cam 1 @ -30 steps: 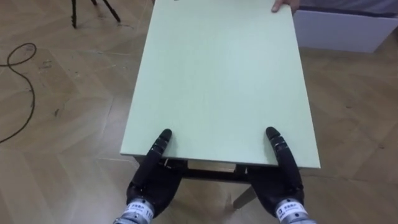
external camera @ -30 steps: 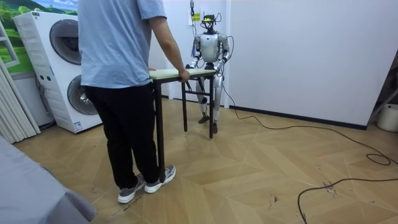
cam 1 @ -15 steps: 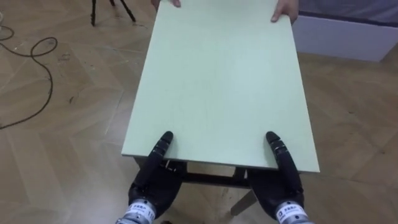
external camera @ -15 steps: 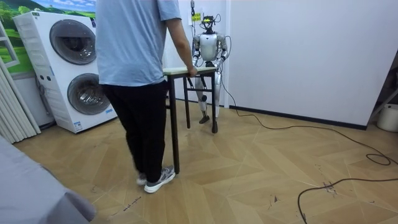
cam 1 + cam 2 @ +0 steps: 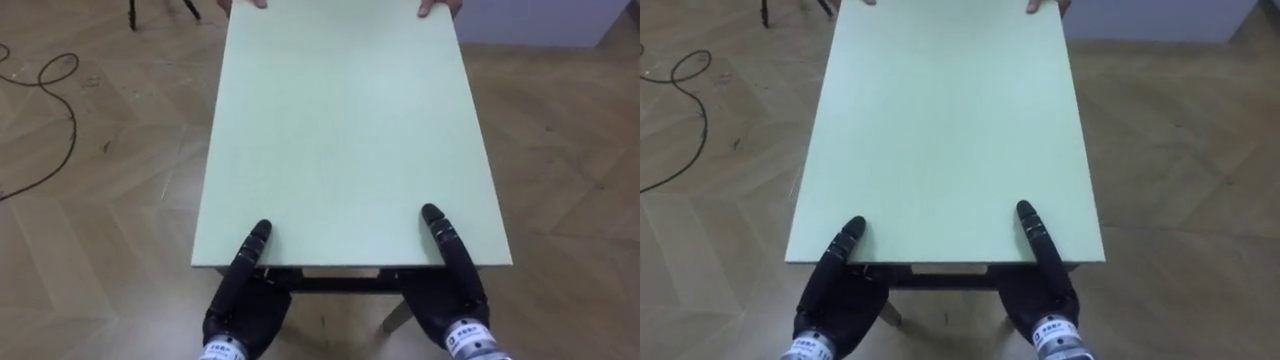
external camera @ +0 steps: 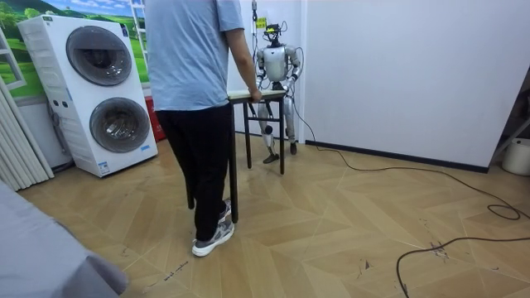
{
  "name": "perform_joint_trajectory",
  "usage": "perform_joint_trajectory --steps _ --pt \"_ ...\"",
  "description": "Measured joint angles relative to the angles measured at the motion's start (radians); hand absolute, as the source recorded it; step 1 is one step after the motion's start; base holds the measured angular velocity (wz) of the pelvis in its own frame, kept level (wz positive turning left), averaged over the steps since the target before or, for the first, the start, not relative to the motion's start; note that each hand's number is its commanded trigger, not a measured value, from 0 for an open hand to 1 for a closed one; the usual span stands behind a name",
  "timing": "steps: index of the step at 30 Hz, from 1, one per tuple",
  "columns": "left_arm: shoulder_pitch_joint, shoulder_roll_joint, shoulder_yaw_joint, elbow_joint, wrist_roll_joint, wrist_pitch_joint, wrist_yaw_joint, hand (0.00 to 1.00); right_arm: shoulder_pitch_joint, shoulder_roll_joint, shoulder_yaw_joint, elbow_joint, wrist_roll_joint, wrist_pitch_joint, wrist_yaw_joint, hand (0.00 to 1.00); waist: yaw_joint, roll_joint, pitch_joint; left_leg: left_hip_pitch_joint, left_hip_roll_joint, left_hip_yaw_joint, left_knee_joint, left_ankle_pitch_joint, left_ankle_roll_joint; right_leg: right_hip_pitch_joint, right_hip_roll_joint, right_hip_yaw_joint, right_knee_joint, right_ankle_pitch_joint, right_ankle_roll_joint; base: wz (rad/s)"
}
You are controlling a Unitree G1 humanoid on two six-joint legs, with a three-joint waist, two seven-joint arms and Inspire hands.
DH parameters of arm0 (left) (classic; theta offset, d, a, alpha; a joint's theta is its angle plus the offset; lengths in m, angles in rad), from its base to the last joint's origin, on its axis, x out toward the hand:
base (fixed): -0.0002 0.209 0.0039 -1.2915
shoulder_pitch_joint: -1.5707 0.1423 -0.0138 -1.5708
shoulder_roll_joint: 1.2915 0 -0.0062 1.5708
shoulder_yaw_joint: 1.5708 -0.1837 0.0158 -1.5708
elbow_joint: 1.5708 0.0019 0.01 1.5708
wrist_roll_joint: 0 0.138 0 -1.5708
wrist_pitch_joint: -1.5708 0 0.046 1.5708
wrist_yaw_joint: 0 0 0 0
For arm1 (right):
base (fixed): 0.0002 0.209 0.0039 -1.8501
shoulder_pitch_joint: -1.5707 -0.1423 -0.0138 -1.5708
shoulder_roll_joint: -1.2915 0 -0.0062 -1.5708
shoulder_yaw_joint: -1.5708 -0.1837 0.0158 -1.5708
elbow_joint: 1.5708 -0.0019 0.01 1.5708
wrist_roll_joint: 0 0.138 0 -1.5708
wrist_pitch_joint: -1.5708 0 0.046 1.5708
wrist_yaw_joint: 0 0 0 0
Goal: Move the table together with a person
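Desk (image 5: 340,130) is carried between 2 parties. Left robot hand (image 5: 243,305) and right robot hand (image 5: 452,295) each pinch the desk's near edge, thumb flat on top and the remaining fingers under it. The grips sit near the desk's 2 near corners, judged to share the load and keep it level. The person (image 6: 199,99) holds the desk's far edge. Against 0.5 s earlier, the room view shows the person stepped on and the desk's far end advanced toward the robot. Both grips are unchanged.
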Motion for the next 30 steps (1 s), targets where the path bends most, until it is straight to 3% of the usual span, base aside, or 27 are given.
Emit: perform_joint_trajectory --steps 2,4,6,10,14,15,17,18,19,20,22,23,24,26,27,28,30 --pt "-0.019 0.005 0.000 0.000 0.008 -0.001 0.000 1.00 -0.005 -0.005 -0.001 -0.001 0.011 -0.001 0.007 1.00 -0.018 0.007 0.0006 0.015 0.000 0.000 -0.087 -0.062 0.010 -0.037 0.004 0.053 0.003 0.030 0.008 0.49" --pt "-0.077 0.008 -0.018 0.004 0.022 -0.006 0.014 1.00 -0.009 0.011 -0.020 -0.003 0.028 -0.014 0.010 1.00 -0.025 0.009 -0.0002 0.035 0.001 -0.005 -0.232 -0.128 0.018 -0.092 0.007 0.115 0.008 0.074 0.028 0.55" --pt "-0.119 -0.007 -0.021 0.023 0.028 -0.010 0.019 1.00 -0.020 0.023 -0.043 -0.002 0.028 -0.011 0.009 1.00 -0.018 0.004 -0.0006 0.029 -0.023 0.010 -0.276 -0.142 0.046 -0.119 0.006 0.142 -0.017 0.128 0.044 0.07" --pt "-0.122 -0.027 -0.017 0.068 0.025 -0.013 0.013 1.00 -0.025 0.023 -0.043 0.016 0.024 0.000 0.005 1.00 0.005 0.001 -0.0016 0.026 -0.098 0.019 -0.298 -0.116 0.101 -0.105 -0.025 0.177 -0.106 0.233 0.064 -0.26" --pt "-0.120 -0.032 -0.012 0.090 0.025 0.002 0.015 1.00 -0.027 0.023 -0.040 0.033 0.006 -0.002 0.005 1.00 0.007 -0.011 -0.0015 0.022 -0.150 0.048 -0.297 -0.100 0.148 -0.110 -0.065 0.193 -0.118 0.288 0.074 -0.09" --pt "-0.120 -0.032 -0.012 0.092 0.027 0.003 0.016 1.00 -0.027 0.024 -0.039 0.036 0.005 -0.001 0.005 1.00 0.002 -0.023 -0.0024 0.012 -0.164 0.066 -0.290 -0.099 0.165 -0.116 -0.078 0.192 -0.120 0.305 0.079 0.00" --pt "-0.120 -0.035 -0.012 0.093 0.027 0.004 0.016 1.00 -0.026 0.024 -0.039 0.036 0.006 -0.001 0.004 1.00 0.002 -0.033 -0.0023 -0.010 -0.177 0.072 -0.269 -0.100 0.188 -0.119 -0.091 0.194 -0.145 0.356 0.106 0.00" --pt "-0.119 -0.037 -0.012 0.094 0.017 0.008 0.018 1.00 -0.026 0.024 -0.041 0.036 0.010 -0.001 -0.002 1.00 0.004 -0.033 -0.0022 -0.023 -0.176 0.077 -0.255 -0.097 0.198 -0.118 -0.094 0.200 -0.162 0.401 0.134 0.07" --pt "-0.119 -0.036 -0.012 0.098 0.021 0.009 0.018 1.00 -0.025 0.023 -0.042 0.036 0.007 -0.002 -0.009 1.00 0.000 -0.034 -0.0021 -0.027 -0.167 0.112 -0.255 -0.092 0.206 -0.117 -0.097 0.222 -0.155 0.416 0.162 0.12" --pt "-0.120 -0.037 -0.012 0.099 0.024 0.011 0.021 1.00 -0.024 0.021 -0.043 0.036 0.007 -0.003 -0.011 1.00 -0.002 -0.033 -0.0020 -0.027 -0.156 0.136 -0.255 -0.090 0.206 -0.118 -0.103 0.225 -0.127 0.391 0.169 0.25" --pt "-0.126 -0.037 -0.013 0.100 0.030 0.017 0.026 1.00 -0.018 0.020 -0.044 0.036 0.014 -0.011 -0.012 1.00 -0.012 -0.032 -0.0029 -0.034 -0.128 0.210 -0.260 -0.075 0.198 -0.115 -0.137 0.214 0.084 0.176 0.153 0.35" --pt "-0.128 -0.035 -0.014 0.100 0.030 0.017 0.026 1.00 -0.018 0.020 -0.043 0.035 0.014 -0.014 -0.012 1.00 -0.015 -0.033 -0.0031 -0.037 -0.127 0.218 -0.259 -0.072 0.198 -0.111 -0.142 0.215 0.123 0.140 0.155 0.29" --pt "-0.128 -0.031 -0.014 0.100 0.030 0.018 0.026 1.00 -0.019 0.021 -0.042 0.035 0.013 -0.018 -0.013 1.00 -0.027 -0.039 -0.0023 -0.038 -0.143 0.228 -0.256 -0.068 0.194 -0.109 -0.141 0.233 0.134 0.130 0.162 0.00" --pt "-0.126 -0.031 -0.010 0.096 0.030 0.016 0.026 1.00 -0.035 0.019 -0.038 0.035 0.011 -0.012 -0.024 1.00 -0.009 -0.042 -0.0047 -0.056 -0.171 0.178 -0.269 -0.053 0.208 -0.121 -0.120 0.287 0.095 0.155 0.187 -0.29" --pt "-0.127 -0.033 -0.003 0.089 0.028 0.014 0.025 1.00 -0.049 0.016 -0.041 0.035 0.013 -0.012 -0.030 1.00 0.001 -0.040 -0.0076 -0.080 -0.159 0.174 -0.271 -0.043 0.223 -0.130 -0.116 0.322 0.092 0.162 0.197 0.12" --pt "-0.132 -0.033 -0.005 0.090 0.030 0.020 0.028 1.00 -0.039 0.017 -0.042 0.031 0.015 -0.013 -0.030 1.00 -0.015 -0.047 -0.0086 -0.080 -0.155 0.188 -0.277 -0.036 0.228 -0.143 -0.143 0.324 0.240 0.091 0.193 0.40" --pt "-0.128 -0.029 -0.013 0.092 0.031 0.023 0.029 1.00 -0.014 0.019 -0.043 0.019 0.027 -0.018 -0.035 1.00 -0.023 -0.068 -0.0139 -0.049 -0.156 0.235 -0.288 -0.032 0.225 -0.127 -0.180 0.322 0.460 0.013 0.184 0.41"
